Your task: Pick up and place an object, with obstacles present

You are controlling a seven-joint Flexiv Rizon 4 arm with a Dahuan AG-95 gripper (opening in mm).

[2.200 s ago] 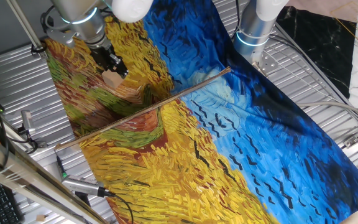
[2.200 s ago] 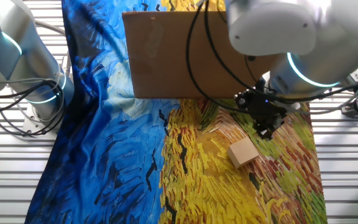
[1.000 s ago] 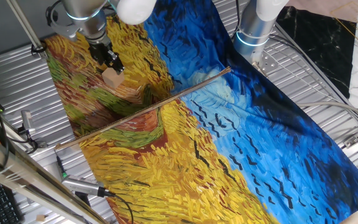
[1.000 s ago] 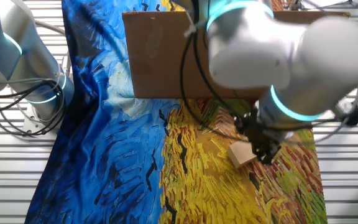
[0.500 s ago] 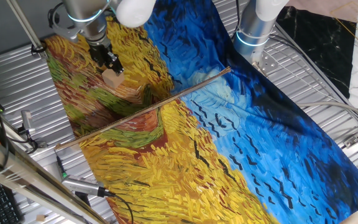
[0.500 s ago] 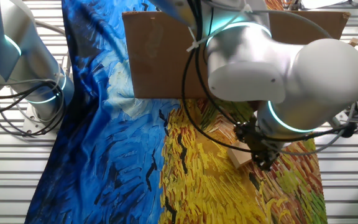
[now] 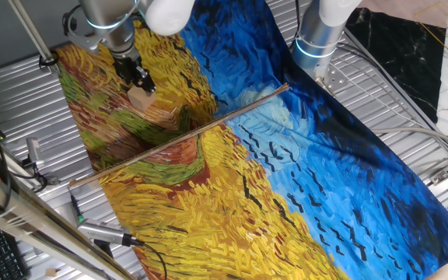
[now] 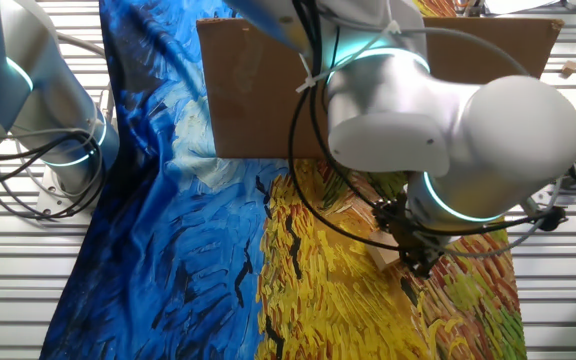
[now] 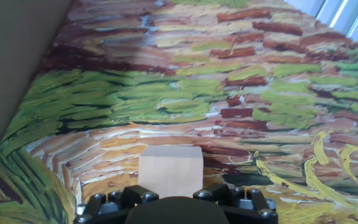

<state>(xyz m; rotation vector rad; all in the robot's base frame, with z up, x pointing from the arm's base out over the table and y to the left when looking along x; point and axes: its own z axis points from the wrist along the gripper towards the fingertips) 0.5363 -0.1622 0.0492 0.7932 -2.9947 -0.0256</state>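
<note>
I've got the arm reaching down, gripper right over the cube; can't tell finger spacing. Cardboard panel stands diagonal across the cloth.

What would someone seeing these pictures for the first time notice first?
Most likely the cloth, painted in swirling blue and yellow strokes and covering most of the table. Next, the big white arm bent low over its yellow end, with the hand right at a small tan cube; the hand view shows the cube close in front of the fingers. A brown cardboard panel stands diagonally across the cloth, apart from the cube.
</note>
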